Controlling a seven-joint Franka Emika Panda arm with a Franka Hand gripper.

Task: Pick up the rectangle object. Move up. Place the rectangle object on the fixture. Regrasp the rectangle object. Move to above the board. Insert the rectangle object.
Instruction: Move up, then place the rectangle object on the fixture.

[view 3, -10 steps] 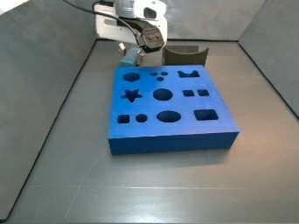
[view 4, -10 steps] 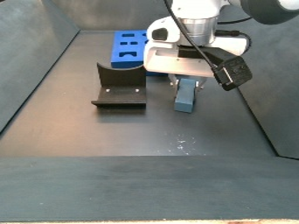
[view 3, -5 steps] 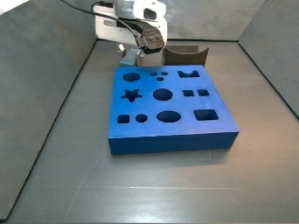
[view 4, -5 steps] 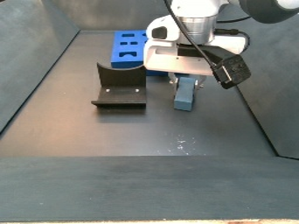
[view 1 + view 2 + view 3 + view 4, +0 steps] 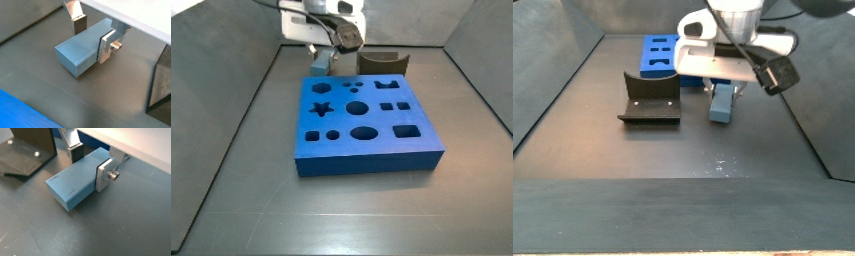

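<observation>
the gripper (image 5: 723,88), clamped on the rectangle object (image 5: 723,104), is now lifting it clear of the floor just beside the fixture (image 5: 649,100), suggesting pickup is done and placing comes next

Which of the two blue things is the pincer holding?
The small grey-blue rectangular block, clamped between the pincer fingers beside the dark brown holder; the big bright blue holed slab lies untouched.

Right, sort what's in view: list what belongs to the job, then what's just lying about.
Job:
- rectangle object, between the gripper fingers
- fixture, beside the gripper
- board, on the floor

Lying about:
- nothing else shows, only the dark floor and enclosure walls
</observation>
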